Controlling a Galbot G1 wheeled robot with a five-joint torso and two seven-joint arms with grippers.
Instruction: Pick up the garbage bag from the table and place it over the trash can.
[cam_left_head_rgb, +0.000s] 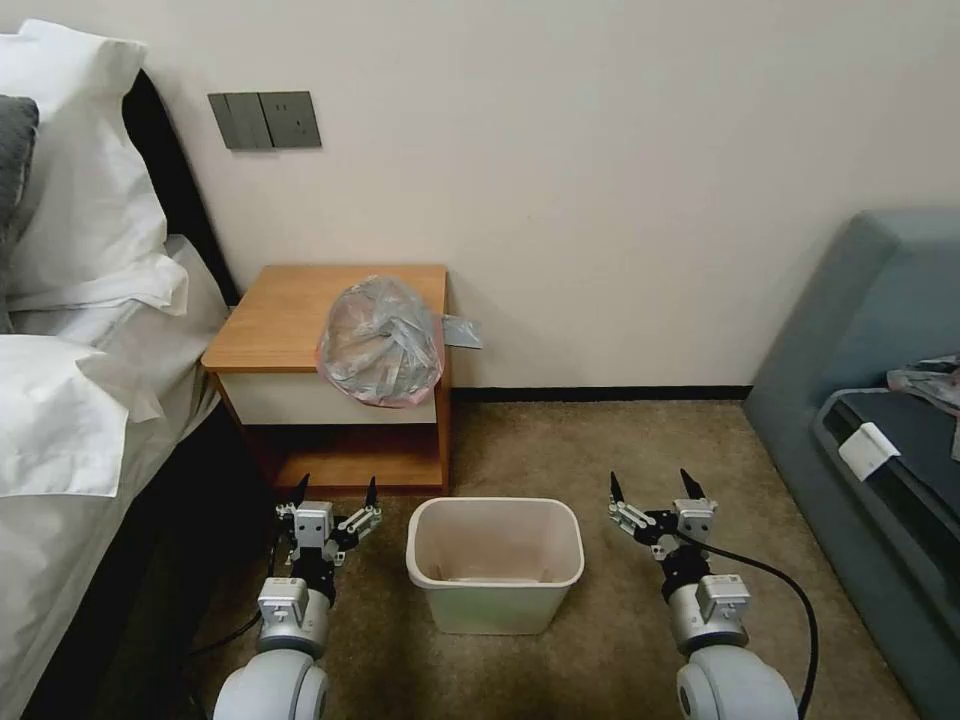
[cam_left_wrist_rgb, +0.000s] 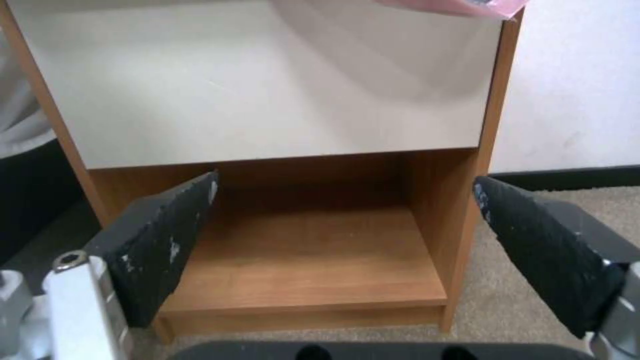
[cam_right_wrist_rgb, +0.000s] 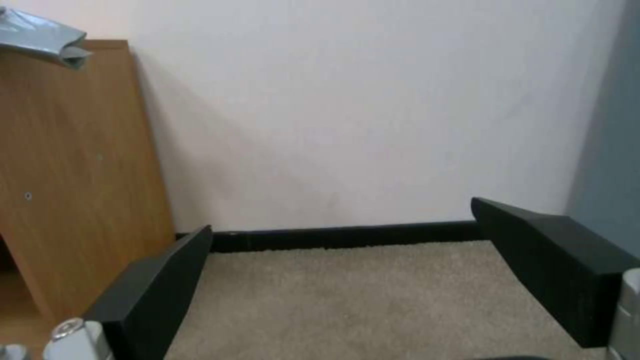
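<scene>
The garbage bag (cam_left_head_rgb: 381, 341), a crumpled grey translucent bundle with a pinkish-red edge, lies on the right front part of the table (cam_left_head_rgb: 280, 315) and hangs a little over its front edge. Its pink edge (cam_left_wrist_rgb: 460, 7) peeks into the left wrist view, and a grey corner (cam_right_wrist_rgb: 47, 40) into the right wrist view. The cream trash can (cam_left_head_rgb: 495, 560) stands on the carpet in front of the table, with no liner in it. My left gripper (cam_left_head_rgb: 336, 492) is open, low at the can's left, facing the table's lower shelf (cam_left_wrist_rgb: 300, 255). My right gripper (cam_left_head_rgb: 653, 488) is open at the can's right.
A bed with white pillows (cam_left_head_rgb: 70, 380) lies along the left. A grey-blue sofa (cam_left_head_rgb: 870, 400) stands at the right. The wall (cam_left_head_rgb: 600, 180) is just behind the table. Carpet (cam_left_head_rgb: 600, 440) stretches between the table and the sofa.
</scene>
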